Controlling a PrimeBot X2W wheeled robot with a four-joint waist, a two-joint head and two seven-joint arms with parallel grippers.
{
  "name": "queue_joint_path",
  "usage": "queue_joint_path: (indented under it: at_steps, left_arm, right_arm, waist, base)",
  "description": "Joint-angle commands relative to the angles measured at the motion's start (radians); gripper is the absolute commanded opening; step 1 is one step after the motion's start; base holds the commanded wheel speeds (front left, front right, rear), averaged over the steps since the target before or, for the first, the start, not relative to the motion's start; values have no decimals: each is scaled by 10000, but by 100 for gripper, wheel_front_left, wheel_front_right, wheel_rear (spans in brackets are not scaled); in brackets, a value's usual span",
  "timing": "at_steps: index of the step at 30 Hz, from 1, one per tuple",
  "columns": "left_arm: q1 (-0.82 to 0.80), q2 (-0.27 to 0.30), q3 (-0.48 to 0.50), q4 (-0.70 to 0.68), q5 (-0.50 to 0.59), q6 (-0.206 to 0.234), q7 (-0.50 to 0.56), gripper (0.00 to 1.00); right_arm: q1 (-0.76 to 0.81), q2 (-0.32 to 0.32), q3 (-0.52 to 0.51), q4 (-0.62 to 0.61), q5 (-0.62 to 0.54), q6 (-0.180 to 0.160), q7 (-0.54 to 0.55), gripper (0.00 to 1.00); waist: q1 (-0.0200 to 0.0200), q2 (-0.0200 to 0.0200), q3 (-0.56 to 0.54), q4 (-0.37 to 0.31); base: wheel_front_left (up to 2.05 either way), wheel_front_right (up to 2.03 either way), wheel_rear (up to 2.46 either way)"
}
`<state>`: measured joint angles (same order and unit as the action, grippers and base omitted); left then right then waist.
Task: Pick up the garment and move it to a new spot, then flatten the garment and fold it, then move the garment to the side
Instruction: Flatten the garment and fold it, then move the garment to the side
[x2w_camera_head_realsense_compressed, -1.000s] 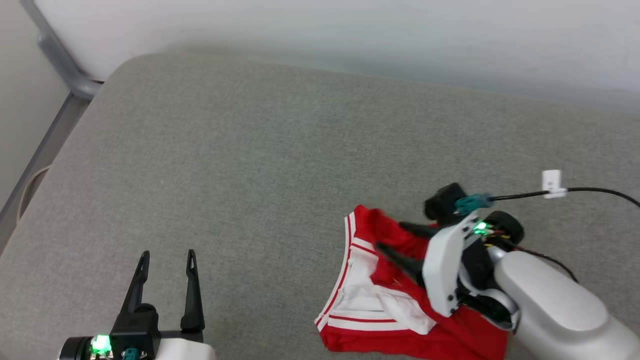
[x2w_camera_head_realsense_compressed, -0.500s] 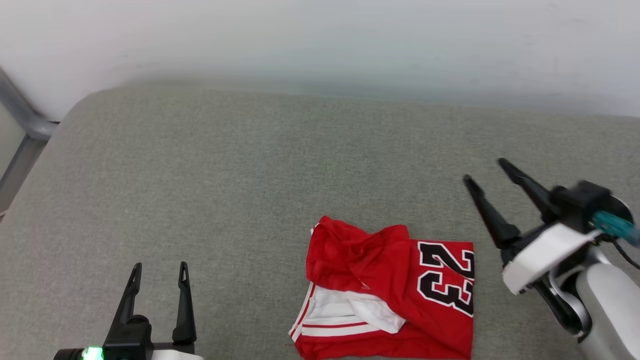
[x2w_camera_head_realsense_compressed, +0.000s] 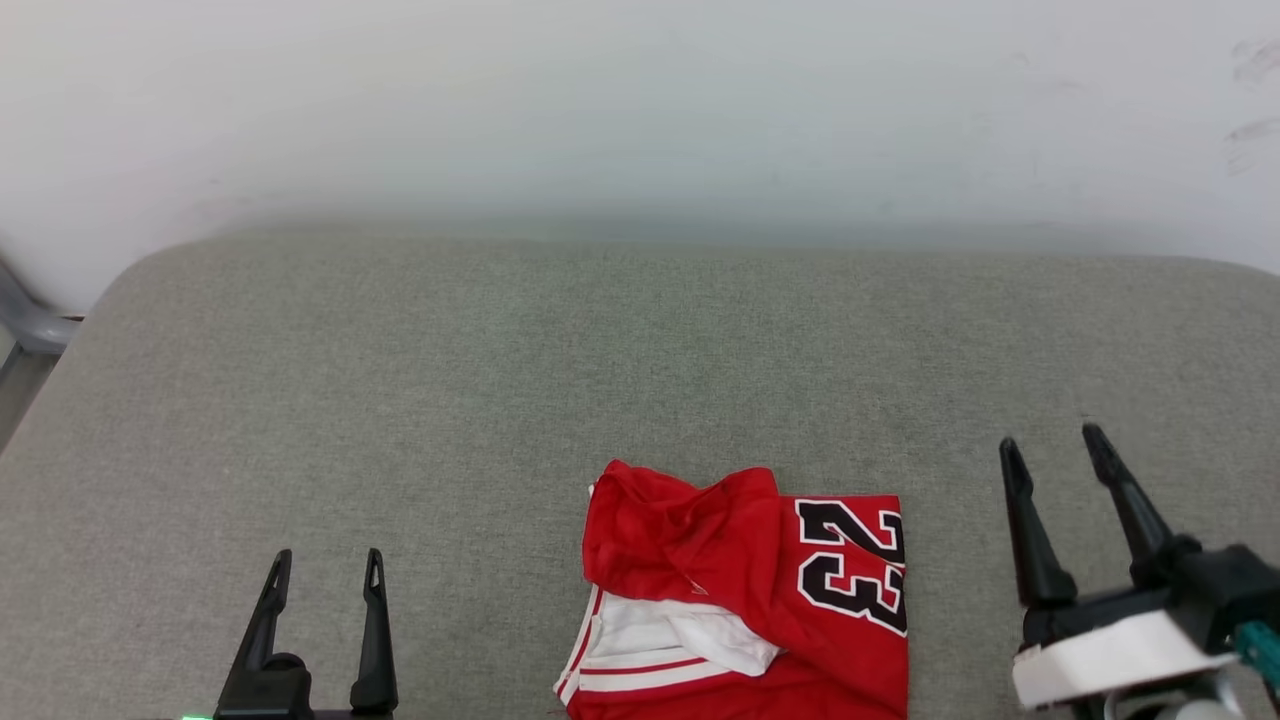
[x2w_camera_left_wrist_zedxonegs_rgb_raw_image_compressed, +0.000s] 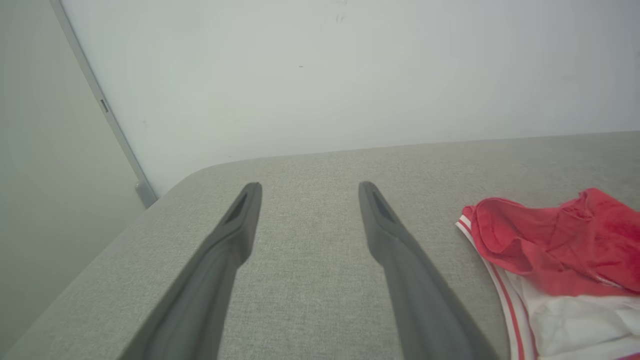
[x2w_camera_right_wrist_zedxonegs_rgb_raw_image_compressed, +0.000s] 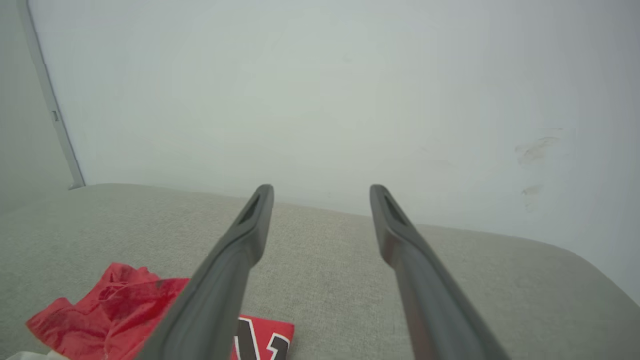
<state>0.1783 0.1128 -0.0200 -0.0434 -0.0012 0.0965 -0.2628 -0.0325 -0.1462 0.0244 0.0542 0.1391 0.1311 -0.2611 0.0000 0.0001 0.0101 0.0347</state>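
Note:
The garment (x2w_camera_head_realsense_compressed: 745, 595) lies folded on the grey cushion near the front edge, a red jersey with a black white-outlined "23" and a white striped sleeve showing at its lower left. My right gripper (x2w_camera_head_realsense_compressed: 1052, 450) stands open to its right, apart from the cloth, with nothing between its fingers. Far to the garment's left, my left gripper (x2w_camera_head_realsense_compressed: 325, 565) is open and holds nothing. The left wrist view has the garment (x2w_camera_left_wrist_zedxonegs_rgb_raw_image_compressed: 555, 250) at its right edge. In the right wrist view the garment (x2w_camera_right_wrist_zedxonegs_rgb_raw_image_compressed: 115, 310) sits low at the left, partly behind one finger.
The grey fabric cushion (x2w_camera_head_realsense_compressed: 500, 400) spreads wide, with a rounded corner at the far left. A pale wall (x2w_camera_head_realsense_compressed: 640, 110) rises behind it. A grey metal bar (x2w_camera_head_realsense_compressed: 25, 320) stands at the left edge by the corner.
My right gripper let go of the garment and drew back to the right, open. The head camera has tilted and shifted, so the cushion and garment sit differently in the picture.

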Motion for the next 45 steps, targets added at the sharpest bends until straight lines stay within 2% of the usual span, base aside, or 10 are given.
queue_joint_path:
  at_steps: [1, 7, 16, 28, 35, 38, 41, 45]
  left_arm:
    - [87, 21, -10, -54, 33, -6, -25, 100]
    - [195, 32, -89, -64, 1, -10, -25, 100]
    - [238, 70, -161, 29, -25, -27, -25, 100]
    - [262, 69, -216, 154, -64, -53, -25, 100]
    - [185, 61, -219, 189, -95, -63, -25, 100]
    - [122, 58, -234, 210, -105, -92, -25, 100]
    - [9, 58, -238, 224, -106, -139, -25, 100]
    - [-76, 74, -212, 190, -115, -158, -25, 100]
  right_arm:
    - [398, 216, -108, -276, -141, -8, -32, 100]
    - [1491, 777, -351, -987, -244, -9, -35, 100]
    - [2247, 968, -541, -1167, -265, -9, -38, 100]
    - [2342, 983, -544, -958, -113, -9, -37, 100]
    - [1553, 983, -725, -933, -418, -9, -37, 100]
    - [886, 733, -821, -758, -258, -9, -23, 100]
    - [-20, 354, -768, -650, 34, -9, 435, 100]
    - [-1168, -369, -77, -535, 554, -9, 2025, 100]
  waist:
    - [0, -1, -59, -55]
    - [0, -1, -144, -132]
    - [0, -1, -254, -170]
    - [0, -1, -319, -145]
    - [0, -1, -262, -94]
    - [0, -1, -219, -32]
    - [0, -1, -141, 58]
    - [0, -1, 47, 176]
  base:
    - [0, 0, 0]
    - [0, 0, 0]
    - [0, 0, 0]
    - [0, 0, 0]
    - [0, 0, 0]
    - [0, 0, 0]
    - [0, 0, 0]
    - [0, 0, 0]
